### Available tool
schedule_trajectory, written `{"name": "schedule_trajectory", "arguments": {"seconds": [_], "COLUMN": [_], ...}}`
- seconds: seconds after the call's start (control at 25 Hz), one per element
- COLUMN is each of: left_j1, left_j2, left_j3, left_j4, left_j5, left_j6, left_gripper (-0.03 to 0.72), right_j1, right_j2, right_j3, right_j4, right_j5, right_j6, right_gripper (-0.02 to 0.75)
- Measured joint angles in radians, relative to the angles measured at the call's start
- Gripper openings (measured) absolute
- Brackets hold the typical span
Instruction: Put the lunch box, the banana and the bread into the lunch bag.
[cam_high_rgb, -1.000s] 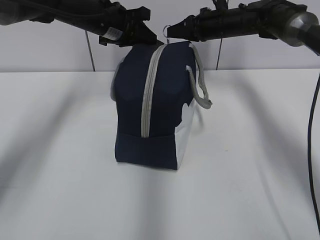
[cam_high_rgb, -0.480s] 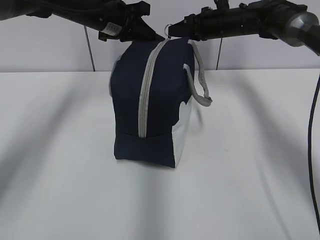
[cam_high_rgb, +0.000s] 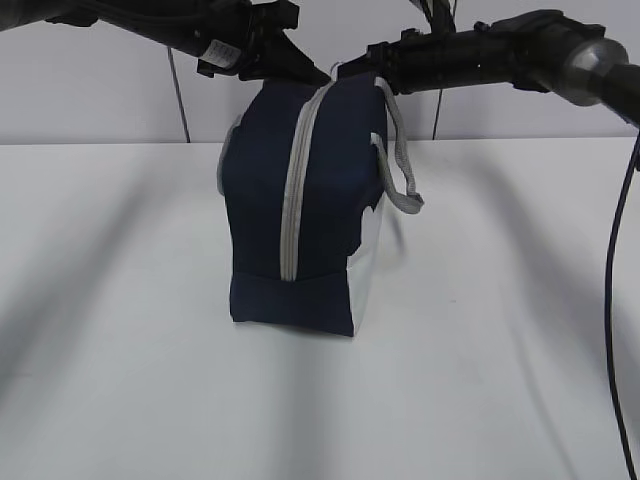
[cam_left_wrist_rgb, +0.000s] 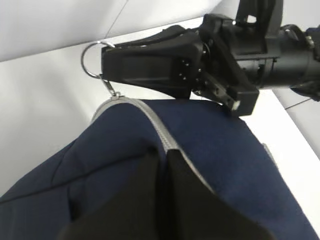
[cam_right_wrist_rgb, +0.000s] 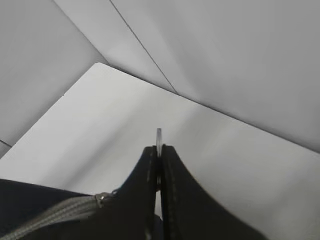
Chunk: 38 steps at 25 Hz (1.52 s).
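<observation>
With both arms meeting over its top, lunch bag (cam_high_rgb: 300, 210) stands upright on the white bench (cam_high_rgb: 120, 330), zipped closed.
Bag sits near the far edge, about midway between left and right edges; grey zipper (cam_high_rgb: 293, 190) runs down its near end, grey strap handle (cam_high_rgb: 398, 165) hangs on the right side. Right gripper (cam_right_wrist_rgb: 159, 155) is clamped tight on the metal ring pull (cam_left_wrist_rgb: 91, 61) (ring edge seen between the fingers). Left gripper (cam_left_wrist_rgb: 161, 155) is nearly closed, pinching navy fabric beside the zipper at the bag's top.
</observation>
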Motion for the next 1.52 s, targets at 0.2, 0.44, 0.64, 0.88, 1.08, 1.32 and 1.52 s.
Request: {"name": "schedule_trajectory", "arguments": {"seconds": [0.2,0.44,0.64,0.88,1.08,1.32,1.52], "left_j1": [0.0,0.0,0.0,0.0,0.0,0.0,0.0], "left_j2": [0.0,0.0,0.0,0.0,0.0,0.0,0.0], "left_j3": [0.0,0.0,0.0,0.001,0.001,0.001,0.001], "left_j4": [0.004,0.009,0.011,0.017,0.019,0.017,0.015], "left_j5": [0.011,0.018,0.023,0.027,0.029,0.031,0.032], "left_j6": [0.001,0.008,0.013,0.027,0.027,0.029,0.031], "left_gripper": [0.014,0.014,0.014,0.014,0.013,0.013,0.035], "right_j1": [-0.002,-0.002,-0.005,-0.008,-0.009,-0.011,-0.016], "right_j2": [0.034,0.046,0.066,0.092,0.102,0.104,0.113], "right_j3": [0.0,0.0,0.0,0.0,0.0,-0.028,-0.06], "right_j4": [0.015,0.027,0.038,0.051,0.055,0.042,0.027], "right_j5": [0.0,0.016,0.024,0.024,0.026,0.02,0.0], "right_j6": [0.013,0.02,0.037,0.049,0.053,0.054,0.063], "right_gripper": [-0.016,-0.016,-0.016,-0.016,-0.016,-0.016,0.01]}}
